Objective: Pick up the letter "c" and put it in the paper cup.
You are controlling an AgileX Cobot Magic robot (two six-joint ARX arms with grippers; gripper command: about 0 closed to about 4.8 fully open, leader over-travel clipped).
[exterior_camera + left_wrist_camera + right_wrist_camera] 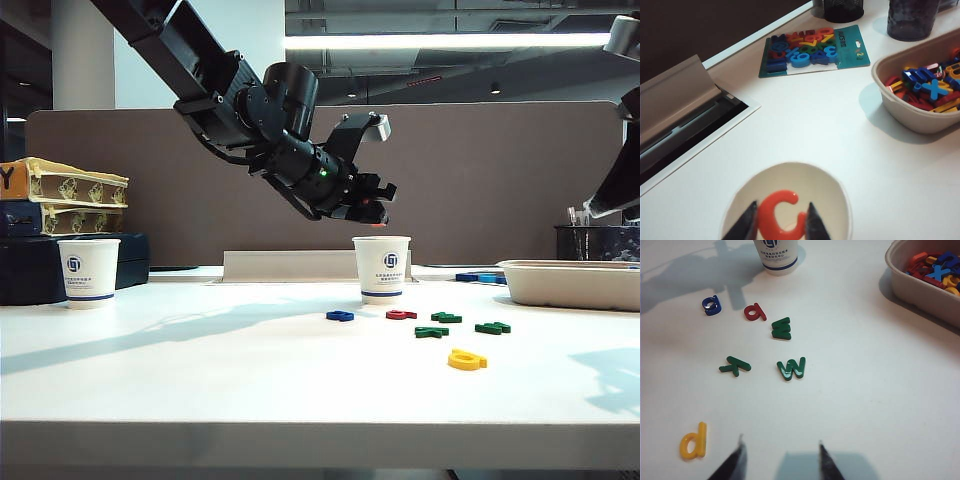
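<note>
Left gripper (781, 226), at frame centre in the exterior view, clamps the c (781, 218) just over the cup (382, 268); a tilted release could bounce it off the rim. Right gripper (781, 460), fingers apart, hovers to the right of the scattered letters

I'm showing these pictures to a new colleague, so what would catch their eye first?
First the left gripper, holding the orange-red c right above the open paper cup mid-table. Next, the loose letters scattered on the table beside that cup, with the right gripper part open off to their right. A twin cup stands far left.
</note>
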